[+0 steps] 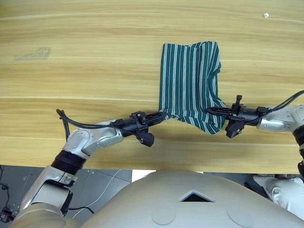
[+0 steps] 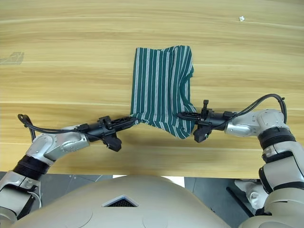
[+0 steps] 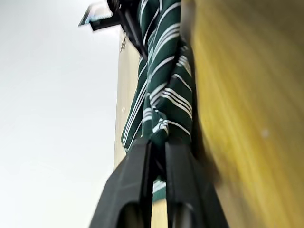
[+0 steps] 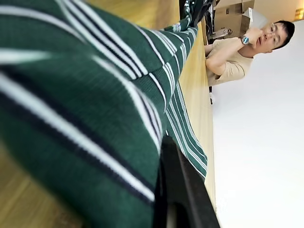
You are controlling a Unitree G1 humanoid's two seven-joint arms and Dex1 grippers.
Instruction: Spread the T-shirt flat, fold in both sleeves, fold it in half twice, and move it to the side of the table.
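Left jaws, right jaws grip T-shirt [image 1: 191,80] corners; white scrap [image 1: 266,14] well apart.

The T-shirt [image 1: 190,80] is dark green with thin white stripes, some single and some in close pairs, all running along its length. The surface [image 1: 95,38] under it is light honey-yellow wood, with long pale grain bands that cross the T-shirt's stripes. The left pincer [image 1: 161,114] and the right pincer [image 1: 209,110], at the T-shirt's near edge, are both black. Well to the left of the T-shirt is a faint grey-green patch [image 1: 32,53]. Beyond the T-shirt's far right corner lies a small white speck [image 1: 266,15].
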